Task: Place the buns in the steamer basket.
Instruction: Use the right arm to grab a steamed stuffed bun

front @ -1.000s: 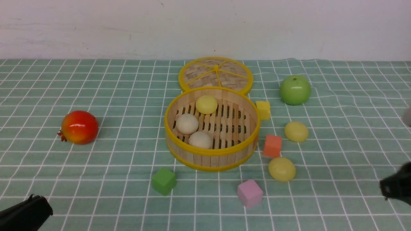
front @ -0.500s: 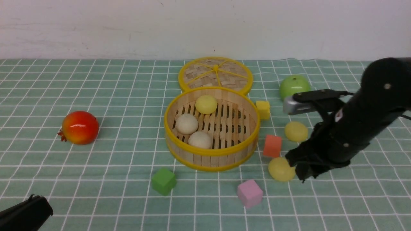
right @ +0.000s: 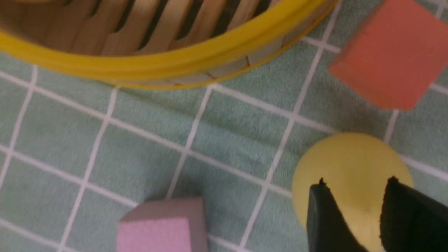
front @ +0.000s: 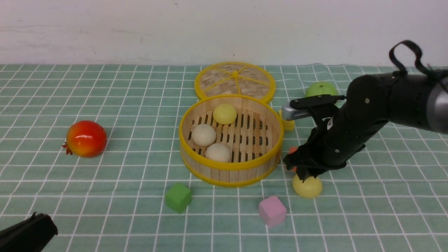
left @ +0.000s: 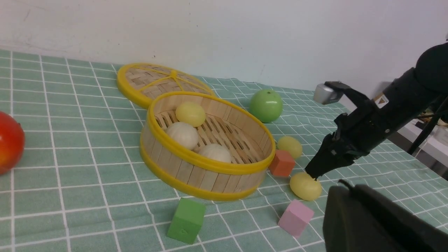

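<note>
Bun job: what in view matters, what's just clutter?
Job: steamer basket; inside it a yellow bun and two off-white buns; outside, a near yellow bun under the right gripper, a far yellow bun.
Clutter: lid, pomegranate, green apple, green cube, pink cube, orange cube, yellow cube.

Table covered in teal cloth (front: pixel 105 182) with white grid, kinda wrinkly on right. Steamer basket (front: pixel 229 166) sits mid-cloth, woven lid (front: pixel 234 78) flat right behind it. Red pomegranate (front: pixel 86 138) way off on left, green apple (left: pixel 266 105) back right. Cubes everywhere: yellow cube (front: pixel 287 125) just beside basket's right side, orange cube (left: pixel 281 163) near its front right, green cube (front: pixel 178 197) and pink cube (front: pixel 272 210) out front. Pale yellow bun (front: pixel 308 187) on cloth close to orange cube, second pale yellow bun (left: pixel 289 147) between orange cube and apple.
</note>
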Controlling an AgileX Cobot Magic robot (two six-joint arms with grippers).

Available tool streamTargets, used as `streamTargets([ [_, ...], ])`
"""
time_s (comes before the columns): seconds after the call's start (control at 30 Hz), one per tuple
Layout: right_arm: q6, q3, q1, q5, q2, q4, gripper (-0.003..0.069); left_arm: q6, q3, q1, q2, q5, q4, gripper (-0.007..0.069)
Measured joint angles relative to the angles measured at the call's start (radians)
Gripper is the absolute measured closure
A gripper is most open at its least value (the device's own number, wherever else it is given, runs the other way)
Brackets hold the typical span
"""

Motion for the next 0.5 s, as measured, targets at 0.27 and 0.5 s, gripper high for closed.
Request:
streamTargets([
  [0.27,0.038,-0.001,-0.020,-0.043,0.052,-0.007,0.0413,0.000,0.000,0.000,0.000,0.000,0.000,0.0638],
  [0.5,0.039,-0.003,-0.020,-0.049,0.063,-0.007,0.0438,0.000,0.000,0.000,0.000,0.003,0.000,0.0638],
])
